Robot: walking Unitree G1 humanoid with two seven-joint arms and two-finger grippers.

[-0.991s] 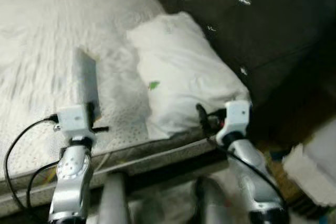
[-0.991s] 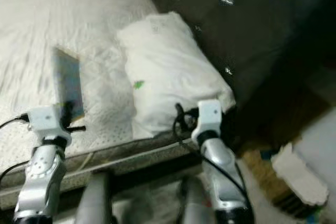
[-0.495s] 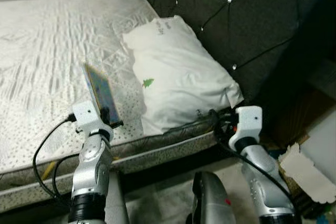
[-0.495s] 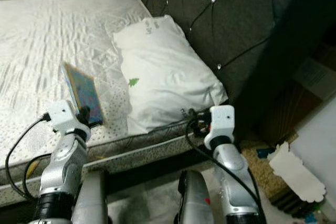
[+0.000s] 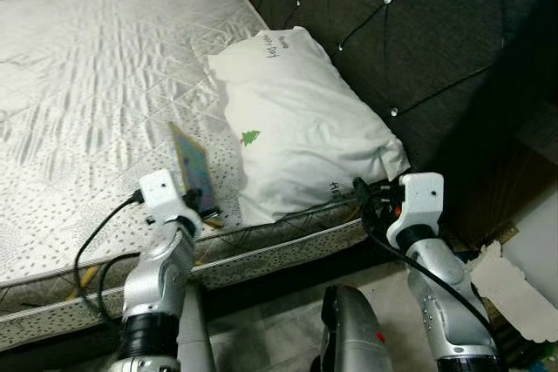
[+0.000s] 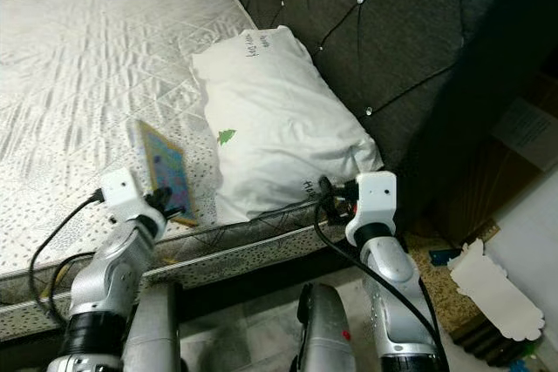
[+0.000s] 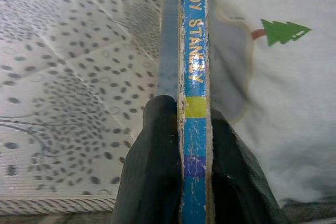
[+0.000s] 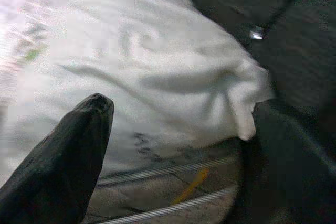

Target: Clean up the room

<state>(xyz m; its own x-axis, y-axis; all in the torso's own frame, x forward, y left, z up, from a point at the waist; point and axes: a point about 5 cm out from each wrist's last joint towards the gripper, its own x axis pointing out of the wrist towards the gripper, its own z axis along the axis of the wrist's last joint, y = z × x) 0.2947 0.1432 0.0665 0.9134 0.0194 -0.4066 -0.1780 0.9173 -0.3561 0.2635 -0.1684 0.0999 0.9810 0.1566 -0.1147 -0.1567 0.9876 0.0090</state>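
I have the left gripper point(image 7: 191, 145) clamped on the thin blue-spined picture book point(image 5: 193, 173), upright over the near edge of the white quilted bed point(image 5: 78, 111); I'd keep it pinched square while carrying. Beyond, the right gripper point(image 5: 362, 193) nears the white pillow point(image 5: 301, 119); whether its jaws are open, I cannot tell.

Bedroom: mattress point(image 5: 78, 84), pillow point(image 5: 305, 119), tufted headboard point(image 5: 418, 32)

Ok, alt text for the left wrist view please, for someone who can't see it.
The left tool grips a thin blue book edge-on, its two black fingers pressed to either side of the spine. Beyond it lie a speckled mattress and a white pillow with a small green tree print.
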